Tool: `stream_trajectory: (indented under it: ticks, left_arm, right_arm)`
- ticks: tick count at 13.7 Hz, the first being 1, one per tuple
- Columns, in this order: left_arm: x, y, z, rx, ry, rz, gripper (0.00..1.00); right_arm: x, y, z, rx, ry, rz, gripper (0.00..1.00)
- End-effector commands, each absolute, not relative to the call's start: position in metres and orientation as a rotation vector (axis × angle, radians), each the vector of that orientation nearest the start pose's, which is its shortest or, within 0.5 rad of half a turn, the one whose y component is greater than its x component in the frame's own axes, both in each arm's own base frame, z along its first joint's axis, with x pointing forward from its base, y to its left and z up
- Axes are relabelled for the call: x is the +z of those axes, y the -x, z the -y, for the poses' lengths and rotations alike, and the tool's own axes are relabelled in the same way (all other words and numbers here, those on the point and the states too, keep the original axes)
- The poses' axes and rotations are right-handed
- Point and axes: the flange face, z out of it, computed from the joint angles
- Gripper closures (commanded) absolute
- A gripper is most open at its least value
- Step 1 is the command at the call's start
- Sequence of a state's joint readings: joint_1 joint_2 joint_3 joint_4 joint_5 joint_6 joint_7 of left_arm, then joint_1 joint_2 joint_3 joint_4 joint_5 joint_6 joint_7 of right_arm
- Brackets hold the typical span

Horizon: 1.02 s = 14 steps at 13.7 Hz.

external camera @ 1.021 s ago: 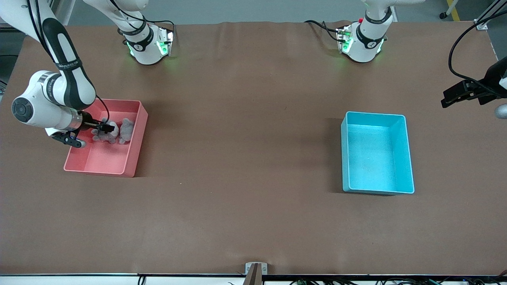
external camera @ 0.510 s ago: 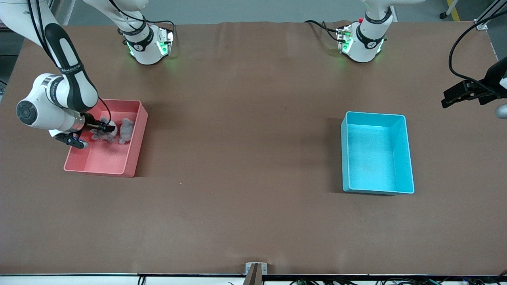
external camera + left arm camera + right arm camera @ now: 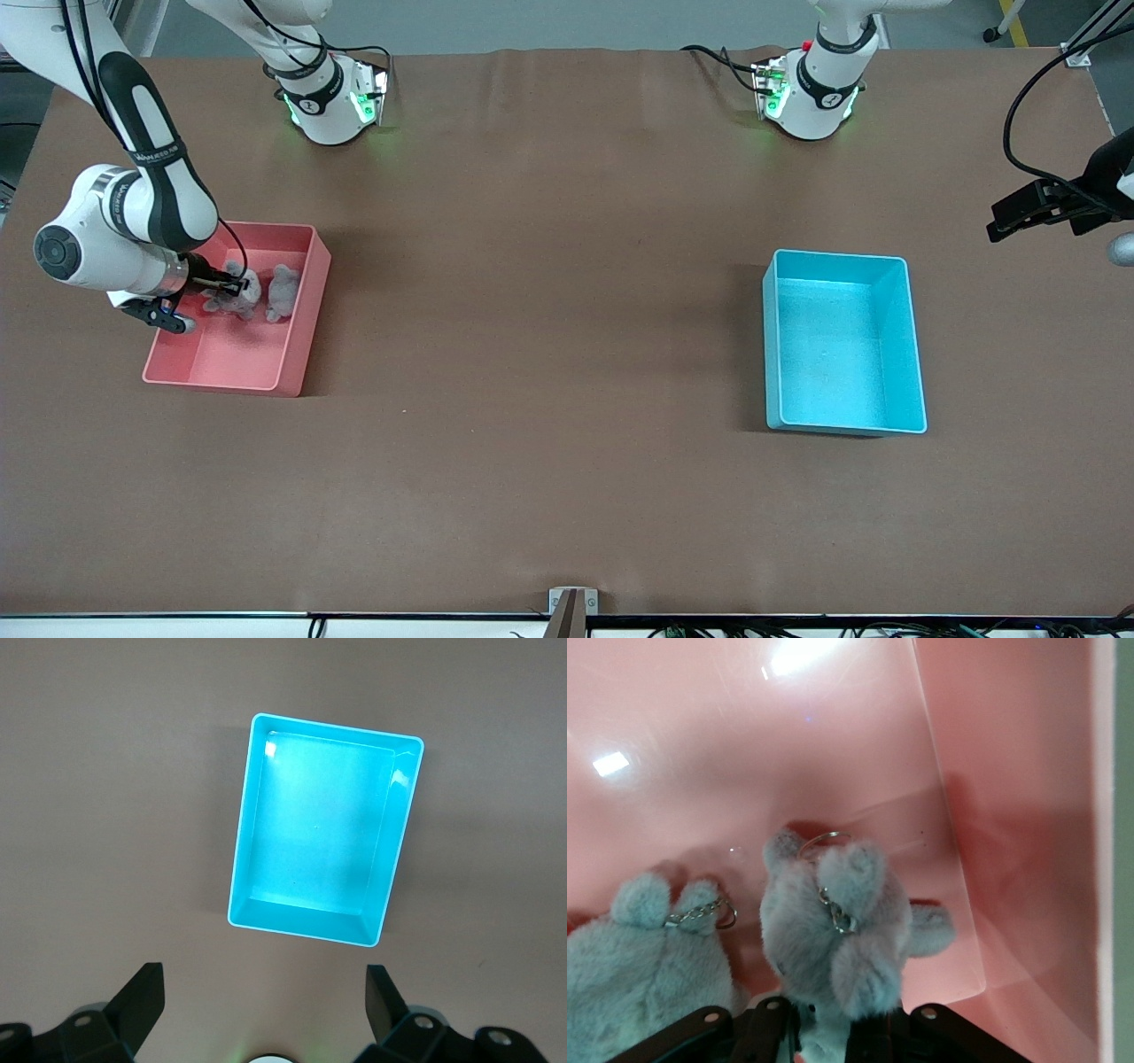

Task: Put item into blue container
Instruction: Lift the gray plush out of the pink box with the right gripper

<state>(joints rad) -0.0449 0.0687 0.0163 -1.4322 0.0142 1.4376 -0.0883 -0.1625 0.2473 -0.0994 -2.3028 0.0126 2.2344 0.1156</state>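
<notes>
The blue container stands empty toward the left arm's end of the table; the left wrist view shows it from above. Two grey plush toys lie in the pink bin at the right arm's end. My right gripper is down in that bin, shut on the plush toy that lies farther from the blue container. The other plush toy lies right beside it. My left gripper waits open and empty in the air past the blue container, by the table's end.
Both arm bases stand along the table edge farthest from the front camera. The pink bin's wall rises close beside the held toy. Bare brown tabletop stretches between the two bins.
The right gripper's fingers have closed on the plush toy in the pink bin, and the wrist shifted slightly. The left arm has not moved.
</notes>
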Motion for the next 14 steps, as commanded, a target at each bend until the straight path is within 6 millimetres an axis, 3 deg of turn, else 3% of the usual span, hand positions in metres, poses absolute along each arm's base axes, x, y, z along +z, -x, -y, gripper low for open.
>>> stream_trajectory:
  ticks: [1,3,7,8,11,14]
  left_arm:
    - [0.646,-0.562,0.016,0.073,3.127,0.081,0.0]
    - [0.646,-0.562,0.015,0.074,3.128,0.088,0.0]
    - [0.648,-0.561,0.014,0.066,3.129,0.114,0.0]
    - [0.648,-0.561,0.013,0.062,3.131,0.118,0.0]
    - [0.651,-0.562,0.01,0.039,3.162,0.132,0.0]
    - [0.651,-0.564,0.012,0.022,3.166,0.129,0.0]
  right_arm:
    - [0.253,-0.495,0.13,0.541,3.018,-0.643,1.0]
    - [0.289,-0.516,0.129,0.606,3.008,-0.655,1.0]
    - [0.368,-0.551,0.105,0.68,3.009,-0.708,1.0]
    - [0.383,-0.56,0.086,0.667,3.023,-0.74,1.0]
    - [0.408,-0.569,0.004,0.601,3.045,-0.842,1.0]
    - [0.408,-0.569,-0.061,0.598,2.965,-0.953,1.0]
